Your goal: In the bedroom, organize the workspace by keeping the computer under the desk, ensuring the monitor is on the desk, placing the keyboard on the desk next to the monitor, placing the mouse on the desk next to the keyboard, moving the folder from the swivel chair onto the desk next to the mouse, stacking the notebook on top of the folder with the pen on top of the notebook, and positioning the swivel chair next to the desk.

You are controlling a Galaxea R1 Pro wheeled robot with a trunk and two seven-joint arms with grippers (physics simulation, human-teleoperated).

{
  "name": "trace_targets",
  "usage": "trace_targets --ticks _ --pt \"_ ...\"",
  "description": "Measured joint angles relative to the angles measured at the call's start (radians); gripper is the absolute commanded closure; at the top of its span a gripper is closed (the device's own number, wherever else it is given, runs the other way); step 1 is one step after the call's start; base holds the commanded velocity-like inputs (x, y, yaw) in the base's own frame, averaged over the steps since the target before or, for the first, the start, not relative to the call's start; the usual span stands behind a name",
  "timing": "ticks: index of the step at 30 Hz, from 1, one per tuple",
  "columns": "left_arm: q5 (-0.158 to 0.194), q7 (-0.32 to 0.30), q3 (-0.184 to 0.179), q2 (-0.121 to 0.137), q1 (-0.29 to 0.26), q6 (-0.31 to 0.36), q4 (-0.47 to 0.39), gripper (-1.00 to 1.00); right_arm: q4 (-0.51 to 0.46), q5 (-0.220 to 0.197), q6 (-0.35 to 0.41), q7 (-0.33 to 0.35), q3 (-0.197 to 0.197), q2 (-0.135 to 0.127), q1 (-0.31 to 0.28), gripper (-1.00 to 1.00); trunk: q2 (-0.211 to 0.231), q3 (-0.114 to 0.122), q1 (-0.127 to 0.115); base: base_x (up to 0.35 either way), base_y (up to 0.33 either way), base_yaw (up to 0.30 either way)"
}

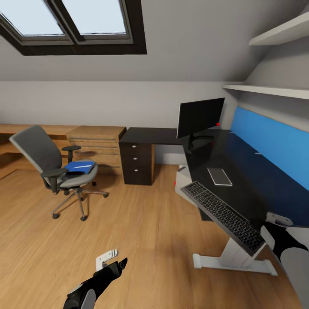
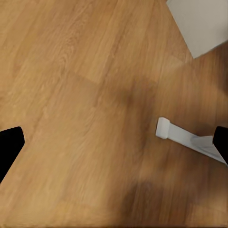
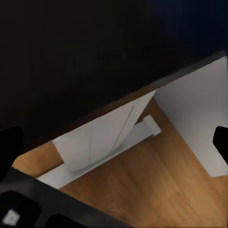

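The grey swivel chair [image 1: 45, 165] stands on the floor at the left, with the blue folder [image 1: 80, 167] lying on its seat. On the black desk [image 1: 240, 159] at the right stand the monitor [image 1: 199, 116] and a flat grey notebook [image 1: 219, 176]. The black keyboard [image 1: 223, 216] lies along the desk's front edge and overhangs it; its corner [image 3: 28, 204] shows in the right wrist view. A white computer [image 1: 182, 177] sits under the desk. My right gripper [image 3: 114, 142] is open beside the keyboard's near end. My left gripper [image 1: 115, 260] hangs open over bare floor [image 2: 95, 95].
A black drawer cabinet [image 1: 137, 163] stands between the black desk and a wooden drawer unit [image 1: 96, 143] along the back wall. The desk's white foot [image 1: 234, 262] lies on the floor close to my arms. White shelves [image 1: 274, 90] project above the blue wall panel [image 1: 270, 141].
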Motion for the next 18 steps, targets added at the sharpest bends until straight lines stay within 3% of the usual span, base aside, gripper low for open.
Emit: trace_targets --ticks 7,14,18 --pt "0.000 0.001 0.000 0.000 0.000 0.000 0.000 -1.00 0.000 0.000 0.000 0.000 0.000 0.000 0.000 -1.00 0.000 0.000 0.000 -0.190 0.162 0.000" --pt "0.000 0.001 0.000 0.000 0.000 0.000 0.003 -1.00 -0.002 0.005 -0.001 0.000 0.000 0.001 0.000 -1.00 0.000 0.000 0.000 -0.017 0.012 0.000" --pt "-0.001 0.001 -0.002 0.000 0.000 0.000 0.021 -1.00 -0.005 0.005 -0.004 0.000 0.000 0.002 0.000 -1.00 0.000 0.000 0.000 -0.196 -0.041 0.000"
